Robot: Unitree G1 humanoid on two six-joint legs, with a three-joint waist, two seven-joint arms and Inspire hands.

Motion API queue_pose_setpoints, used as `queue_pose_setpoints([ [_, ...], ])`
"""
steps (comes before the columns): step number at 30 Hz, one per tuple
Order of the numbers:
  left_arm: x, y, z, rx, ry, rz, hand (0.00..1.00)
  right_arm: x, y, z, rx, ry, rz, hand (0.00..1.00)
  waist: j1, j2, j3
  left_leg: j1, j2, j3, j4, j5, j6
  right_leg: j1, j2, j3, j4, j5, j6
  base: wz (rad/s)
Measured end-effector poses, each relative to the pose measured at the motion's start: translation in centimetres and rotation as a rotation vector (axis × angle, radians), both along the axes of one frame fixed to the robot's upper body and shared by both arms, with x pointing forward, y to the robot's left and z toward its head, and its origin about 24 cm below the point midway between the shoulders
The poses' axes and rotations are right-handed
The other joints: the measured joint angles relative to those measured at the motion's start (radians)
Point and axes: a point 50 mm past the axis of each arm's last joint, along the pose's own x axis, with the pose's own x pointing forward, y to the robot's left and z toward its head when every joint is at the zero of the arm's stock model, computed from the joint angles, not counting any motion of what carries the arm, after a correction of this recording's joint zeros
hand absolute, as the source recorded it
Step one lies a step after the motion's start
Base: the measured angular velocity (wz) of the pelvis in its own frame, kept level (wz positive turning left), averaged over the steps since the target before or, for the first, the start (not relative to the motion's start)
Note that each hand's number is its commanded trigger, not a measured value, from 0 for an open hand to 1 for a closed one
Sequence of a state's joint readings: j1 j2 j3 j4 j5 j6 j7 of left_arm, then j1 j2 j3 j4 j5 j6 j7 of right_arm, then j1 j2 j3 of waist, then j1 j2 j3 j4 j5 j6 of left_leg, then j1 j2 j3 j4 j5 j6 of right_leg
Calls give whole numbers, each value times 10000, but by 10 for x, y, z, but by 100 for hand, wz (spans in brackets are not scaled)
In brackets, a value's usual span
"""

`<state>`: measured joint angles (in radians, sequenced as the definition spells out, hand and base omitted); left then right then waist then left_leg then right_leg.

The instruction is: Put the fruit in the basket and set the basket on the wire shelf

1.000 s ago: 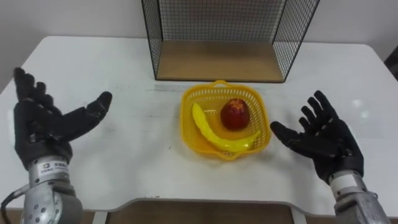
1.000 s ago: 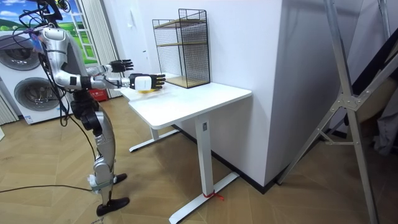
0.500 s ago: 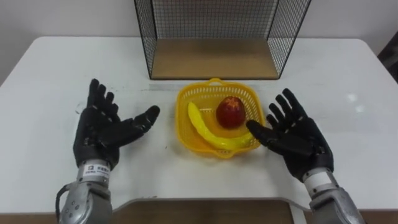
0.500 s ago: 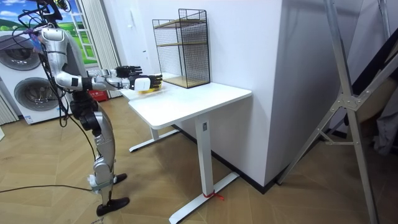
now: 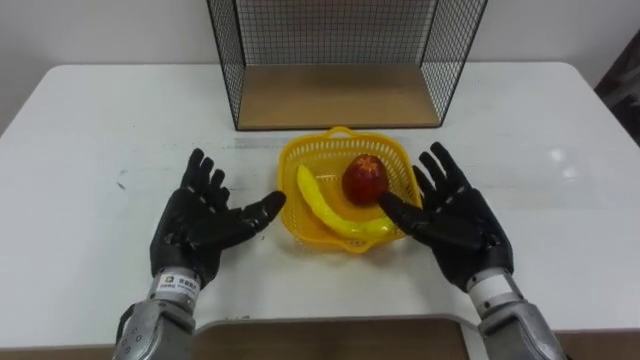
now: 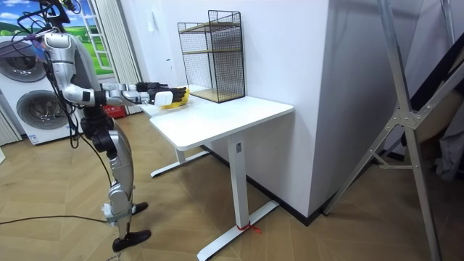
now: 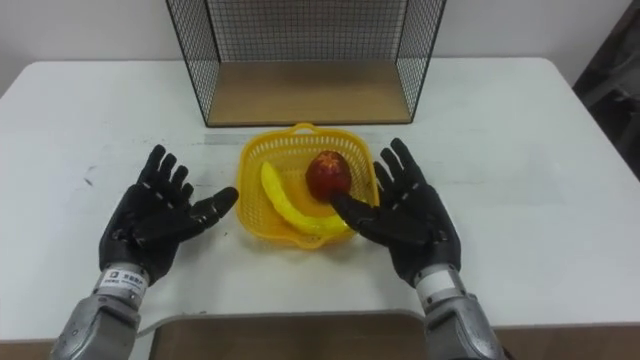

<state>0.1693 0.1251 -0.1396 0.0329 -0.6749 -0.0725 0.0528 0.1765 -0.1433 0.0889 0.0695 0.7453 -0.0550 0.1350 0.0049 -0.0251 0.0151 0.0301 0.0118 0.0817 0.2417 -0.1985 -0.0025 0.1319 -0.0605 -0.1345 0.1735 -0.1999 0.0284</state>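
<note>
White tabletop [image 5: 90,130] runs across the eye views, with a black wire shelf [image 5: 225,60] at its far edge against the wall. The shelf's lowest level is a brown wooden board [image 5: 340,95], and it carries nothing.

Just in front of the shelf sits a yellow basket [image 5: 336,134] on the tabletop. A banana [image 5: 320,203] lies in it, curving from the left side toward the near right corner. A red apple [image 5: 365,180] rests beside the banana on the basket's right half.

Both hands flank the basket, palms turned up and inward. The left hand [image 5: 200,225] has its fingers spread wide and holds nothing; its thumb points at the basket's left rim, just beside it. The right hand [image 5: 455,220] is likewise spread and holds nothing. Its thumb reaches over the basket's near right edge, though whether it touches the rim cannot be told.

From the room view, the robot stands upright at the end of the tabletop with both arms stretched forward over it. Behind it stand washing machines [image 6: 22,87], and a metal frame [image 6: 406,109] rises on the room view's right.
</note>
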Motion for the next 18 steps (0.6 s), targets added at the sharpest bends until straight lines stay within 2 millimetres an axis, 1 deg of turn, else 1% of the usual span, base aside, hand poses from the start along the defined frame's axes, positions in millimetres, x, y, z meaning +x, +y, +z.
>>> queue_pose_setpoints([
  [12,0,-2,0,-12,-28,-132,0,-3,1,-8,22,271,206,0,-8,18,9,-44,5,-3,1,-1,-1,-62,3,-13,19,-1,1,0],
  [18,-1,-13,-1,-61,-78,-794,0,-3,4,-8,46,241,391,0,-14,15,8,-116,5,-3,16,-1,-1,-122,4,-33,22,0,0,0],
])
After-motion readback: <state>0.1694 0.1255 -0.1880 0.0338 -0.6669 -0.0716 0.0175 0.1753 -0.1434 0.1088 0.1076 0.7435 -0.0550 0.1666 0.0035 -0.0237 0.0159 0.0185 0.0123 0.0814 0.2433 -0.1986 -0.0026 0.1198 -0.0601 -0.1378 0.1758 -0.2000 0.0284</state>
